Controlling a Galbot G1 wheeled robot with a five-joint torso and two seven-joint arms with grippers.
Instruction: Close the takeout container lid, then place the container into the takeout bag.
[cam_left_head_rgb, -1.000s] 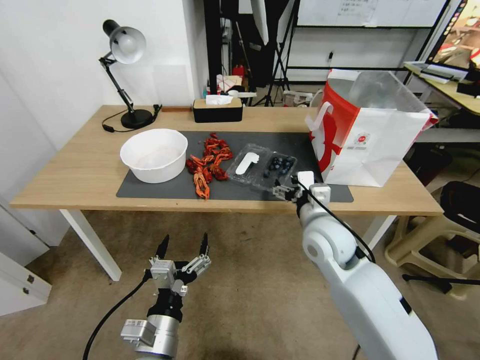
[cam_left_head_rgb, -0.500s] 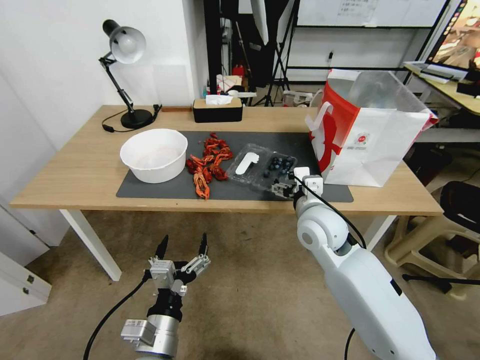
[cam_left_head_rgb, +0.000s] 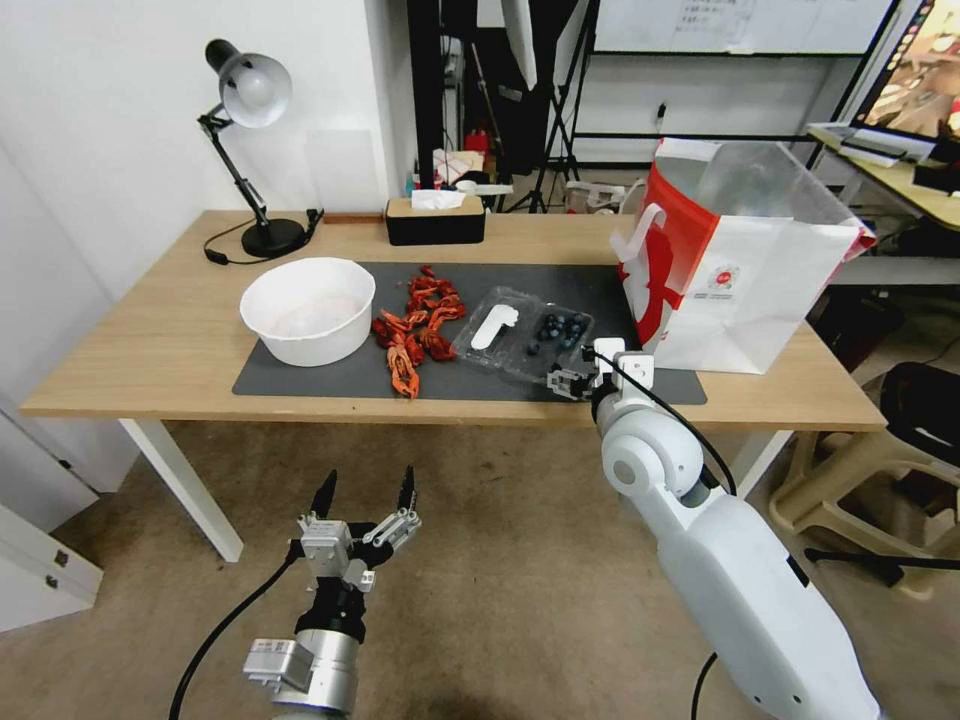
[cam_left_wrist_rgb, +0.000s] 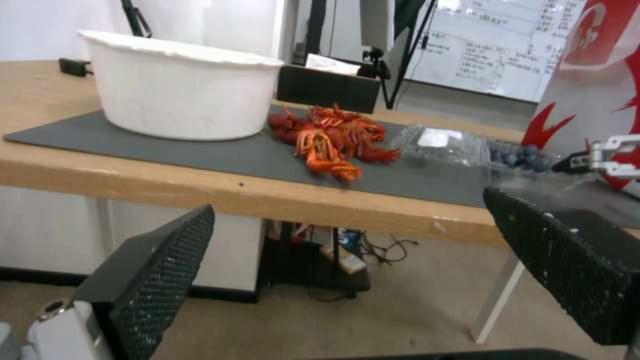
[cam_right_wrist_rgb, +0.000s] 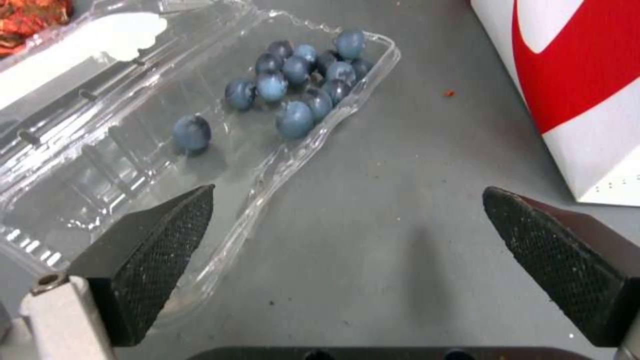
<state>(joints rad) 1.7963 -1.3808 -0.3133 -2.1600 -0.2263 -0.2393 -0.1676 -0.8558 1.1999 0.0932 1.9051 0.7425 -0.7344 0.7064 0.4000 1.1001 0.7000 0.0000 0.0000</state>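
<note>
The takeout container (cam_left_head_rgb: 528, 338) lies open on the dark mat, a clear clamshell with blueberries (cam_right_wrist_rgb: 293, 100) in its right half. Its lid (cam_left_head_rgb: 493, 325), with a white sticker (cam_right_wrist_rgb: 87, 55), lies flat to the left of the berries. The takeout bag (cam_left_head_rgb: 740, 270) stands open to the right, red and white with foil lining. My right gripper (cam_left_head_rgb: 572, 380) hovers open at the container's near right corner; one finger (cam_right_wrist_rgb: 153, 240) is over the tray's rim, the other (cam_right_wrist_rgb: 560, 250) over bare mat. My left gripper (cam_left_head_rgb: 365, 492) is open, low in front of the table.
A white bowl (cam_left_head_rgb: 308, 308) and a pile of red crayfish (cam_left_head_rgb: 415, 325) sit on the mat (cam_left_head_rgb: 330, 375) left of the container. A black tissue box (cam_left_head_rgb: 436, 220) and a desk lamp (cam_left_head_rgb: 250, 150) stand at the back. The bag's wall (cam_right_wrist_rgb: 573, 90) is close on the gripper's right.
My right gripper has edged a little farther over the table toward the container's near corner. The left arm, the container and the bag have not moved.
</note>
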